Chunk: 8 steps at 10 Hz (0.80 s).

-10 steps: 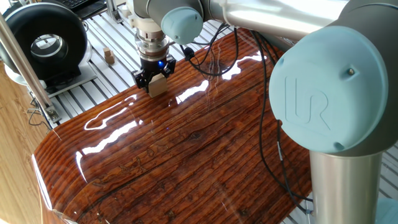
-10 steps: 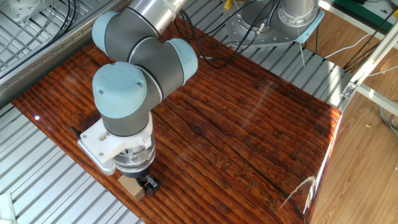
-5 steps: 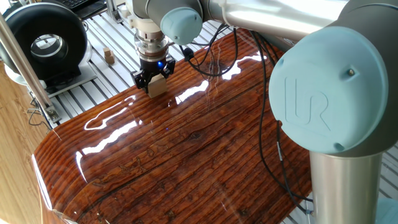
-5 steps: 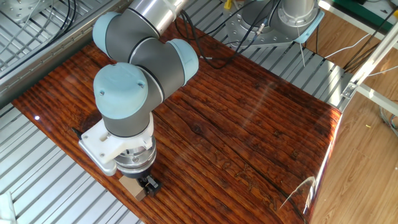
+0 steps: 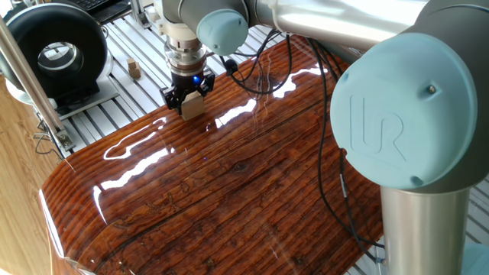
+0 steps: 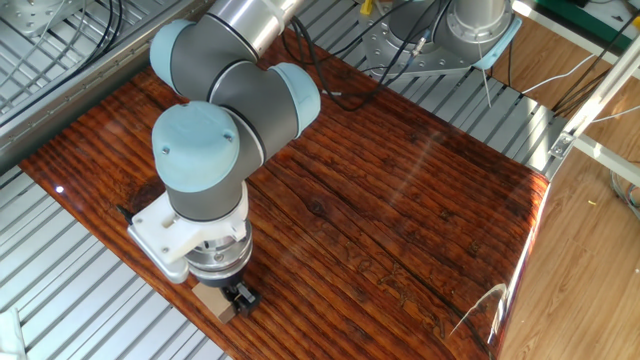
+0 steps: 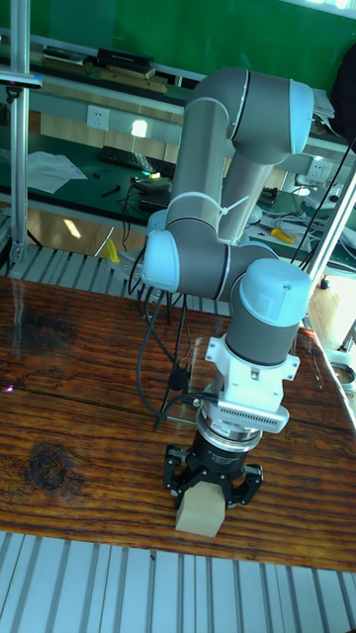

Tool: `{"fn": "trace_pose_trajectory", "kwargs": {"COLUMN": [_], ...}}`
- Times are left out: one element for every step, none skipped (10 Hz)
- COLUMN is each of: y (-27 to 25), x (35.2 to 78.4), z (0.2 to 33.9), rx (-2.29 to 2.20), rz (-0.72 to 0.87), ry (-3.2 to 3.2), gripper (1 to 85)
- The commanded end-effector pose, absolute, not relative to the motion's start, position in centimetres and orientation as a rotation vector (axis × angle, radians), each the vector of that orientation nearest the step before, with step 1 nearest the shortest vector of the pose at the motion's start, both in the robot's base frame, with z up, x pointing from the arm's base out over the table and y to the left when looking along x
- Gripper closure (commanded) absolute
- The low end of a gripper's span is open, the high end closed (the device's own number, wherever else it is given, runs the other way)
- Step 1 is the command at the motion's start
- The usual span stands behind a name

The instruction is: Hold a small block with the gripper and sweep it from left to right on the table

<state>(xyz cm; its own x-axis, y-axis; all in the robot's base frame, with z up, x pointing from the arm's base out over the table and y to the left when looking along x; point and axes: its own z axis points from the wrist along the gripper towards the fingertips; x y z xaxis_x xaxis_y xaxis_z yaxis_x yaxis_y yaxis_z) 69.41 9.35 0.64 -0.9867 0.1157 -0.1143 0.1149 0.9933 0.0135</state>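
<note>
1. One fixed view: the tool (image 5: 188,98) points straight down over the far edge of the glossy reddish-brown counter (image 5: 229,198), its blue light lit beneath the silver wrist. Its two black fingers are clenched on the light-tan wooden cube (image 5: 192,106), one finger at each side face. The cube sits at the counter's surface, close to the edge where the counter meets the silver slatted aluminium surface (image 5: 107,114). Beyond that edge, a tiny tan wooden piece (image 5: 134,69) stands on the slats, well apart from the cube. A black round device (image 5: 53,50) stands further out from the counter's edge on the same slats.

2. The other fixed view: the arm's pale-blue joint cap (image 6: 197,150) and white wrist bracket (image 6: 180,240) hide most of the tool (image 6: 232,297). Only one black finger (image 6: 243,296) shows, beside the cube (image 6: 212,300). The cube lies at the counter's (image 6: 400,200) near edge, just beside the slats.

3. Tall fixed view: the tool (image 7: 210,488) hangs vertically under the wrist, with the cube (image 7: 201,511) gripped between its fingers. The cube's base is at the surface of the counter (image 7: 89,445), just inside its front edge. Whether the base actually touches the counter cannot be told.
</note>
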Motion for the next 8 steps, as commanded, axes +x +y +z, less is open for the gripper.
{"fn": "trace_pose_trajectory", "kwargs": {"y": [9.83, 9.85, 9.88, 9.88, 9.91, 9.93, 9.98, 10.04], "x": [69.45, 69.46, 69.45, 69.44, 69.44, 69.45, 69.45, 69.47], "z": [0.76, 0.76, 0.76, 0.76, 0.76, 0.76, 0.77, 0.78], "rx": [0.194, 0.194, 0.196, 0.199, 0.199, 0.201, 0.201, 0.203], "rz": [0.04, 0.04, 0.04, 0.038, 0.038, 0.038, 0.038, 0.039], "ry": [3.022, 3.022, 3.022, 3.022, 3.022, 3.022, 3.022, 3.022], "gripper": [84.7, 84.7, 84.7, 84.7, 84.7, 84.7, 84.7, 84.7]}}
